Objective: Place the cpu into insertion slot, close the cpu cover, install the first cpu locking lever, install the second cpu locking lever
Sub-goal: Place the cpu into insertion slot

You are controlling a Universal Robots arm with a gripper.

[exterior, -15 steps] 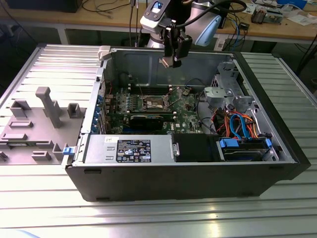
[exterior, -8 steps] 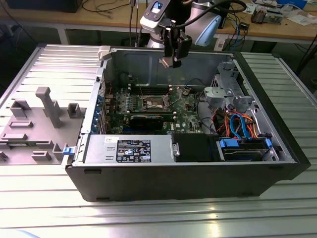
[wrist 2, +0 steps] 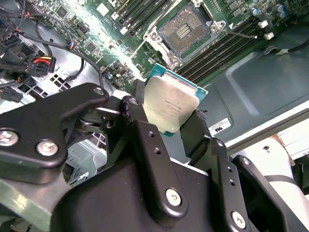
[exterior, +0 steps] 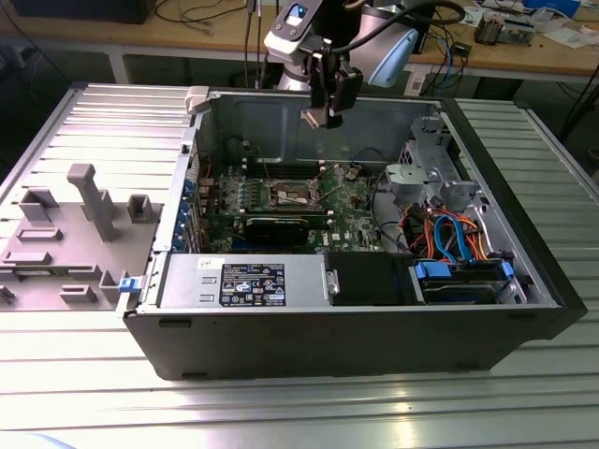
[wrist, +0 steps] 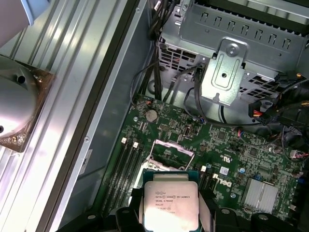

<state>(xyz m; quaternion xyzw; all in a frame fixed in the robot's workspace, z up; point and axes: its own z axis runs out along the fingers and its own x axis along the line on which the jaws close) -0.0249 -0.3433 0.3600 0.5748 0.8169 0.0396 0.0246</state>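
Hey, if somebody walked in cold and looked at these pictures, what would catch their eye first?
First, the cpu, a silver square pinched between the black fingers of the end effector, held in the air above the green motherboard. Next, the insertion slot on that board, uncovered with its pin grid bare. In the exterior view, the open computer case lies on its side on a ribbed metal table.

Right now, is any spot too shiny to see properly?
Yes: in the second wrist view, white glare washes out part of the green circuit board, and the top of the cpu gleams pale; in the first wrist view the cpu looks evenly lit; in the exterior view, the computer case shades its own inside.
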